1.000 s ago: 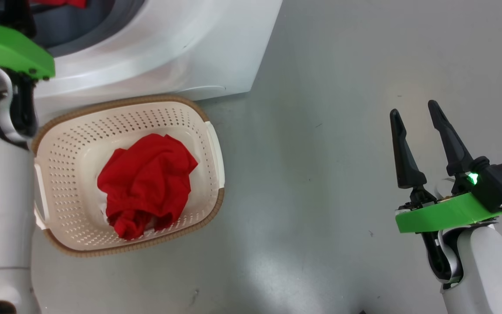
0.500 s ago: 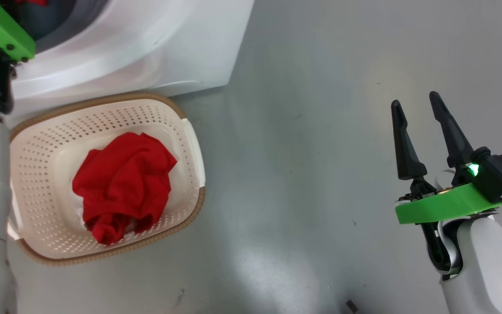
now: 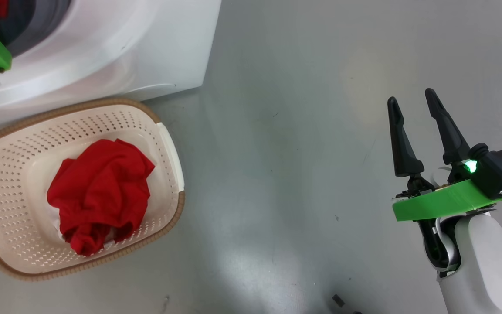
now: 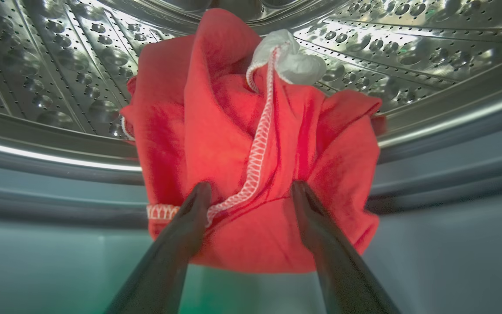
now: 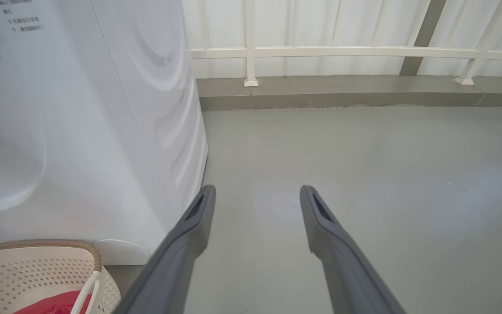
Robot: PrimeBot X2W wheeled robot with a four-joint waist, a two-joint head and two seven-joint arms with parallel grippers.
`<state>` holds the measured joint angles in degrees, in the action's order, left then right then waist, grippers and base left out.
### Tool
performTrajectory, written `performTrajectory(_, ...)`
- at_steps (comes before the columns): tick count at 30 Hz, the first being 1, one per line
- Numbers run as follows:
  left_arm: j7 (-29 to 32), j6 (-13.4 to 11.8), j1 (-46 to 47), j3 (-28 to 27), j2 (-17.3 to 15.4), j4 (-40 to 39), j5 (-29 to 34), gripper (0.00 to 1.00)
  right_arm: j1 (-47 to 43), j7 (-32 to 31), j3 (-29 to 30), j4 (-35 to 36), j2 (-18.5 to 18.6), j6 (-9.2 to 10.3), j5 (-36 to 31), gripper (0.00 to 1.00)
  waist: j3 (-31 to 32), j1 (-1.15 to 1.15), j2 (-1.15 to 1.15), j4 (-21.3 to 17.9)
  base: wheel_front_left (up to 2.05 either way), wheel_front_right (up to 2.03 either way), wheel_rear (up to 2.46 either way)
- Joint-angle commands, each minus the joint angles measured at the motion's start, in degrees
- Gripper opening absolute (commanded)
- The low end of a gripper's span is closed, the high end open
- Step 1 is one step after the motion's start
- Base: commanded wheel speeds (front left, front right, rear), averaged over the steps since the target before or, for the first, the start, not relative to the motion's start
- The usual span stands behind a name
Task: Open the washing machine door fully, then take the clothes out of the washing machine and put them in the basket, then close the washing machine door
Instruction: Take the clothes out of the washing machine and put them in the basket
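Observation:
The white washing machine [image 3: 103, 48] stands at the upper left, its door out of view. Inside the steel drum [image 4: 59, 65] lies a red garment [image 4: 233, 131] with white stitched trim and a white cloth piece [image 4: 294, 61] on top. My left gripper [image 4: 251, 189] is open, its two fingertips against the front of that garment, one on each side of the trim. The cream basket [image 3: 81, 106] sits on the floor before the machine with red clothes [image 3: 98, 192] bunched in it. My right gripper [image 3: 410, 98] hangs open over bare floor, far right of the basket.
Grey floor [image 3: 277, 174] spreads between the basket and my right arm. Along the far side runs a low curb with a white railing [image 5: 342, 52]. The machine's side panel [image 5: 146, 131] is left of my right gripper [image 5: 257, 189], the basket corner [image 5: 37, 266] below it.
The head camera has turned, so machine and basket sit further left in the picture. My left arm's green wrist plate has slid toward the left edge. The right gripper stays open.

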<state>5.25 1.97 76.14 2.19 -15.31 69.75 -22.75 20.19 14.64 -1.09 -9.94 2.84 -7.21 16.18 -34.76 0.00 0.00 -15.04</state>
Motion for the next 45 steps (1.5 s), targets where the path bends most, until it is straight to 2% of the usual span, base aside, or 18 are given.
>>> performTrajectory(1, 0.3, -0.3, 0.7, -0.2, -2.7, -0.9, 0.2, 1.00, -0.7, 0.4, -1.3, 1.1, 0.0, -0.28, 0.4, 1.00, 0.0, 0.00, 0.00, -0.1, 0.00, 0.00, 0.00)
performTrajectory(5, 0.3, -0.6, 0.8, 0.6, -3.0, 0.0, 0.6, 1.00, -0.8, 0.4, -1.7, 1.0, 0.0, -0.28, 0.6, 1.00, 0.1, 0.00, 0.00, -0.2, 0.00, 0.00, 0.00)
performTrajectory(6, 0.1, -0.7, 0.9, 0.8, -3.1, 0.1, 0.7, 0.80, -0.8, 0.4, -1.7, 1.0, 0.0, -0.28, 0.7, 1.00, 0.1, 0.00, 0.00, -0.2, 0.00, 0.00, 0.00)
performTrajectory(7, 0.0, -0.7, 0.9, 0.8, -3.0, 0.2, 0.7, 0.48, -0.8, 0.4, -1.8, 1.0, 0.0, -0.28, 0.8, 1.00, 0.1, 0.00, 0.00, -0.2, 0.00, 0.00, 0.00)
performTrajectory(8, -0.2, -0.6, 0.9, 1.0, -3.0, 0.3, 0.7, 0.33, -0.8, 0.4, -1.8, 0.9, 0.0, -0.28, 0.8, 1.00, 0.1, 0.00, 0.00, -0.2, 0.00, 0.00, 0.00)
performTrajectory(9, -0.1, -0.3, 0.8, 1.0, -2.9, 0.5, 0.5, 0.00, -0.8, 0.4, -1.9, 0.9, 0.0, -0.28, 0.9, 1.00, 0.1, 0.00, 0.00, -0.2, 0.00, 0.00, 0.00)
performTrajectory(15, -2.6, -0.3, 1.1, 1.9, -2.9, 0.1, 0.9, 0.00, -0.5, 0.4, -1.7, 0.9, 0.0, -0.28, 0.7, 1.00, -0.3, 0.00, 0.00, 0.0, 0.00, 0.00, 0.00)
performTrajectory(27, -15.2, -1.5, -0.3, 3.3, -2.4, -3.0, 2.0, 0.00, -0.3, 0.4, -0.8, 1.1, 0.0, -0.28, 0.5, 1.00, -0.3, 0.00, 0.00, 2.5, 0.00, 0.00, 0.00)
performTrajectory(33, -19.0, -1.5, -3.0, 3.8, -1.5, -5.3, 2.1, 0.00, -0.4, 0.4, -0.6, 1.3, 0.0, -0.28, 0.6, 1.00, 0.2, 0.00, 0.00, 4.5, 0.00, 0.00, 0.00)
performTrajectory(39, -20.1, -1.6, -6.2, 3.1, -0.9, -10.0, 1.8, 0.00, -0.4, 0.4, -0.7, 1.1, 0.0, -0.28, 1.0, 1.00, 1.0, 0.00, 0.00, 6.1, 0.00, 0.00, 0.00)
performTrajectory(45, -20.2, -2.2, -13.6, 0.9, 0.4, -22.7, 2.4, 0.00, -0.4, 0.4, -0.2, 1.2, 0.0, -0.28, 1.0, 1.00, 2.6, 0.00, 0.00, 7.7, 0.00, 0.00, 0.00)
